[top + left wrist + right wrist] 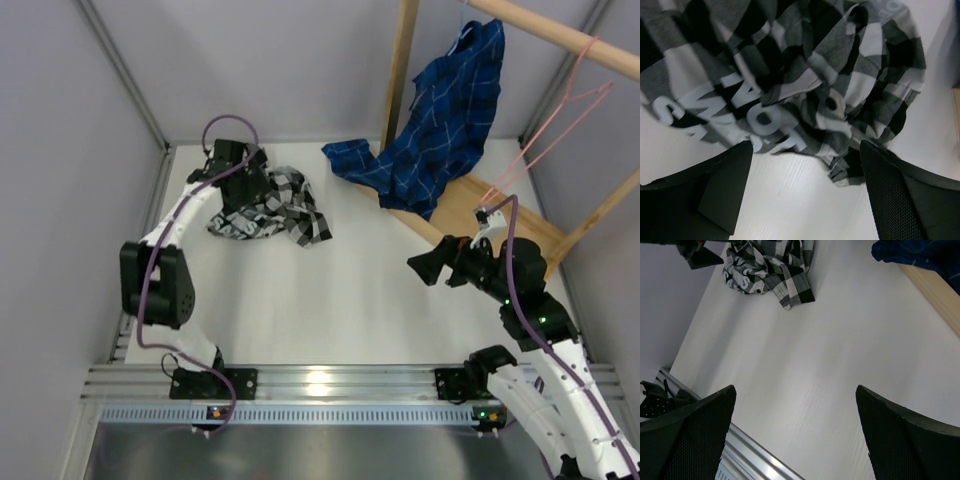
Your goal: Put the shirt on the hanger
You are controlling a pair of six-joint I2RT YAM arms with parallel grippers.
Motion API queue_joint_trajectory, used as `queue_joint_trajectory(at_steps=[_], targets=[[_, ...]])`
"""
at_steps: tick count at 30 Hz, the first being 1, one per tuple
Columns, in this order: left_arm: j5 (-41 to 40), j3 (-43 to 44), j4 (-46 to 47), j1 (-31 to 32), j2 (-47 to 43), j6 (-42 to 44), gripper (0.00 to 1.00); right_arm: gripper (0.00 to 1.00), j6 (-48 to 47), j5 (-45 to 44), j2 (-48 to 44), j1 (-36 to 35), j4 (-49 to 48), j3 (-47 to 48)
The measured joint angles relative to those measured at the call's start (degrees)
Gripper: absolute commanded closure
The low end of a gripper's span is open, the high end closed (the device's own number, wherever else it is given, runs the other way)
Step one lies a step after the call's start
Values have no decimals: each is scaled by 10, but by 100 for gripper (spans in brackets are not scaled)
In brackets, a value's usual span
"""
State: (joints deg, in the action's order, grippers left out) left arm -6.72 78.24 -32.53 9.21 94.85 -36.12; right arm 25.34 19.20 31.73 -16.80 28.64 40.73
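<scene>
The black-and-white check shirt (272,208) lies crumpled on the white table at the back left. Its dark band with white lettering (740,115) shows in the left wrist view. My left gripper (240,180) hovers over the shirt's far left part, open and empty (805,175), with bare table between its fingers. The shirt also shows far off in the right wrist view (770,265). The pink wire hanger (565,110) hangs from the wooden rod at the back right. My right gripper (425,268) is open and empty (795,415) above the table's right middle.
A blue plaid shirt (440,120) drapes from the wooden rod (560,35) of a wooden rack (470,205) at the back right. Grey walls enclose the table. A metal rail (330,385) runs along the near edge.
</scene>
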Motion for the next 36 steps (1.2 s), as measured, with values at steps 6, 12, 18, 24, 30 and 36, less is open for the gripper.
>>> queue_joint_trajectory(at_steps=[6,12,18,24,30,36], targets=[[-18,96,14,37,115,-1,23,1,2,8,-6,0,-5,-17],[-62,121,14,75,156,3,38,1,2,12,1,0,-4,-22],[-99,121,13,73,159,14,77,1,0,13,5,0,-5,-22],[-105,121,12,72,162,28,57,0,0,15,13,0,-11,-25],[-105,121,13,72,163,34,63,1,0,15,7,0,-12,-30],[-103,125,12,72,184,33,100,1,-2,17,5,0,-12,-36]])
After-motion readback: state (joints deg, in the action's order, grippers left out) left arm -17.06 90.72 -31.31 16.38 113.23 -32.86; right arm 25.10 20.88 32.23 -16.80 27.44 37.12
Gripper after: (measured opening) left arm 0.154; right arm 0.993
